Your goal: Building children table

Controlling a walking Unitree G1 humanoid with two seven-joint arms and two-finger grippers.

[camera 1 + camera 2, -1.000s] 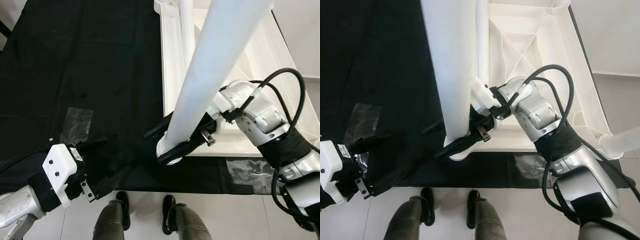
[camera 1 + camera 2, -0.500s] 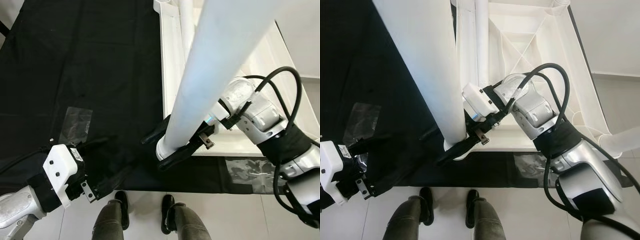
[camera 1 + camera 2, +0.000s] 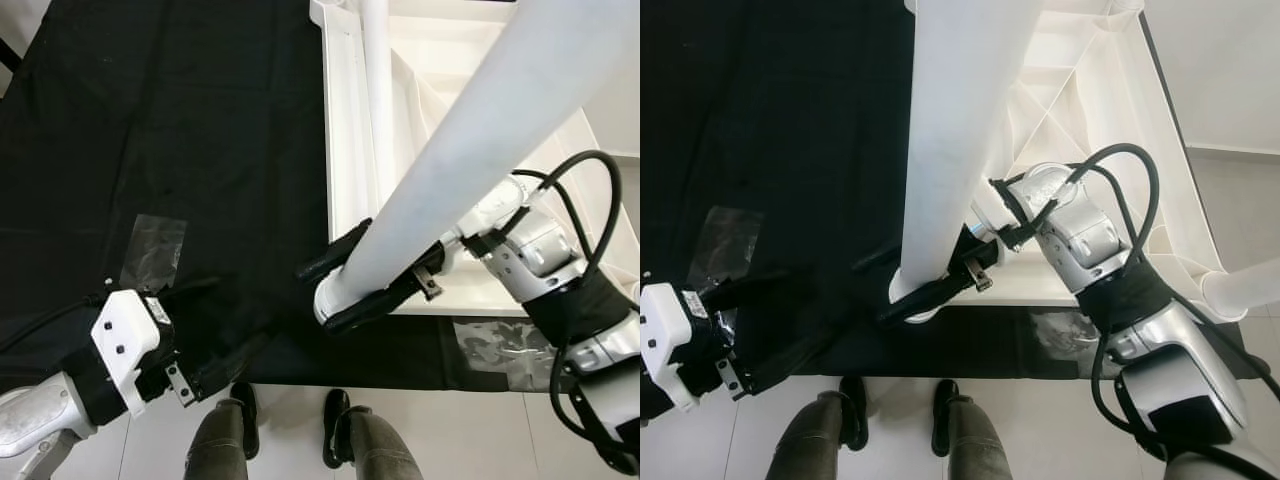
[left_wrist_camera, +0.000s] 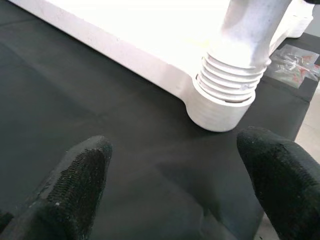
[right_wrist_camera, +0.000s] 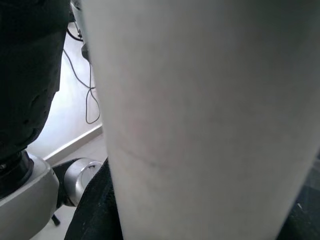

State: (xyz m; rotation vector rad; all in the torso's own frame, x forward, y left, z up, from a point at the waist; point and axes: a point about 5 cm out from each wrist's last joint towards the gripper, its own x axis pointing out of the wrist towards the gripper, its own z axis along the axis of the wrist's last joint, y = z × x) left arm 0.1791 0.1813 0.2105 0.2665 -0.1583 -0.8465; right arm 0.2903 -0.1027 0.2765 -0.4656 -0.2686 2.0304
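Leg, long white plastic tube (image 3: 470, 170), slanting up toward one o'clock, threaded foot seated at the corner socket (image 4: 215, 107) of the upturned white plastic tabletop (image 3: 345, 150) lying on the black cloth-covered surface (image 3: 180, 130). Clamped low on the tube by the black fingers of the right gripper (image 3: 355, 285). Tilted rather than square to the socket: likely cross-threading or popping free if turned like this. Possible slipping along the smooth tube, too. At eight o'clock, left gripper (image 4: 175, 185) low over the cloth, fingers (image 4: 75, 180) apart, holding nothing. Below, a person's dark shoes (image 3: 290, 425).
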